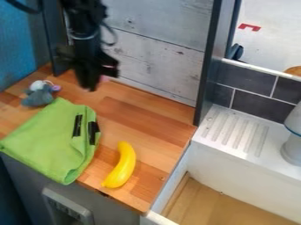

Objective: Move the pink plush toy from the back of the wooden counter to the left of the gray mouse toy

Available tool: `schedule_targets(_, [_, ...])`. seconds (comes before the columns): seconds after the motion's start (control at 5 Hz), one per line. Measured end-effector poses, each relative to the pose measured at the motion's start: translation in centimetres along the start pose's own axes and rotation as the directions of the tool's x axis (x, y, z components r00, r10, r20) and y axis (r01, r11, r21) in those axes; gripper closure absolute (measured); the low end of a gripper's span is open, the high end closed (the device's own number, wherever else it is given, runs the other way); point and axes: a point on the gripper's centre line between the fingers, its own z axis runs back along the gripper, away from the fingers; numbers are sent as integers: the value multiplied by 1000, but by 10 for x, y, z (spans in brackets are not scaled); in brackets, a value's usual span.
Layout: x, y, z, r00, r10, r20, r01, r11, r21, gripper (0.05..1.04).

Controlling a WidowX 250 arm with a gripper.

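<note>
A small, mostly hidden pink thing [106, 78] peeked out at two o'clock, just beside my gripper [90, 86]; how wide I was parted, or whether I held anything, I couldn't tell. Around me on the wooden counter [150, 121] lay a gray plush toy [38, 96] toward nine, a green cloth [50, 136] at seven and a yellow banana [122, 167] between five and six.

Bare wood on the desk [153, 116] leaves a broad passage between the folded green cloth [50, 140] and the right edge, narrowing at the front to a small gap between the cloth and the yellow banana [122, 166]. The grey plush toy [38, 96] and the cloth block the left side at desk height, while the plank wall [156, 59] and dark upright post [209, 66] bound the back. To the right, the sink basin [217, 204] opens upward.
</note>
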Motion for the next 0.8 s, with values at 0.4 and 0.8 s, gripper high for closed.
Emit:
schedule_targets(0.4, [-28,58,-12,961,251,-113,-238,964,121,944])
schedule_targets(0.8, [-50,73,-28,891,382,-245,-340,919,199,944])
